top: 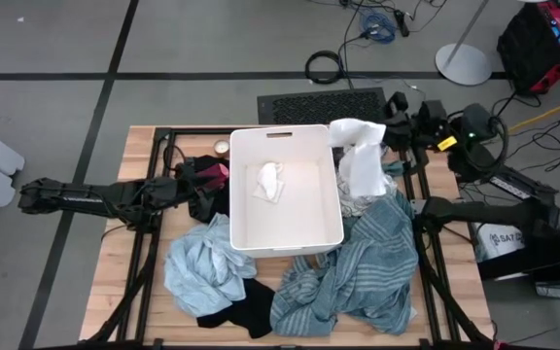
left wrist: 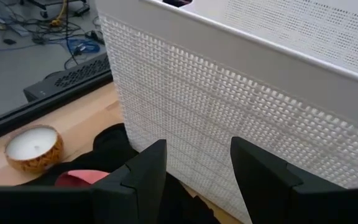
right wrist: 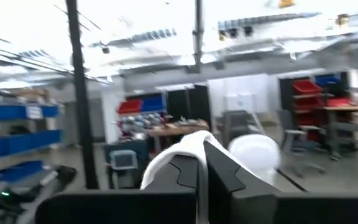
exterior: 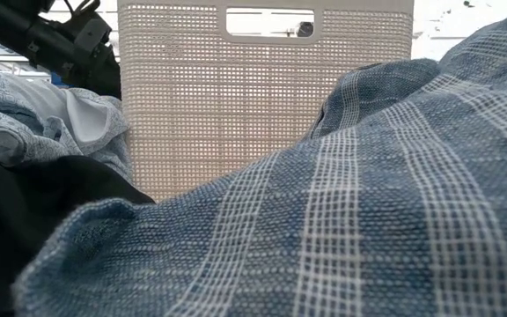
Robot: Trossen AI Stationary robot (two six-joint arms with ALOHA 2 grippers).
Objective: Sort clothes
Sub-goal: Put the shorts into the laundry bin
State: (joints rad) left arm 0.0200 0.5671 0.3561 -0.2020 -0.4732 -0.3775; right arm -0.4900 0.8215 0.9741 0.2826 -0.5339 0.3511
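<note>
Right gripper (right wrist: 201,163) clamped on white cloth (top: 360,156), hanging over the white perforated plastic bin's (top: 333,199) right rim. Left gripper (left wrist: 194,165) part open, empty, above the half-hidden magenta garment (left wrist: 79,179). Striped teal-grey fabric (exterior: 341,220) blocks most of the low view.

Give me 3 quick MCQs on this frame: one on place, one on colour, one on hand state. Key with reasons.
1. Where does the candle sit?
A. on the wood, off the bin's far left corner
B. inside the bin
C. on the striped garment

2. What colour is the garment lying inside the bin?
A. black
B. white
C. magenta

3. How is the right hand?
A. wide open, empty
B. shut on the white cloth
C. shut on the bin's rim

Key: 1 A, the high view shows it on bare table beside that corner. 2 B, a crumpled white piece lies on the bin floor. 3 B, its fingers meet with the white cloth pinched between them, lifted at the bin's far right corner.
</note>
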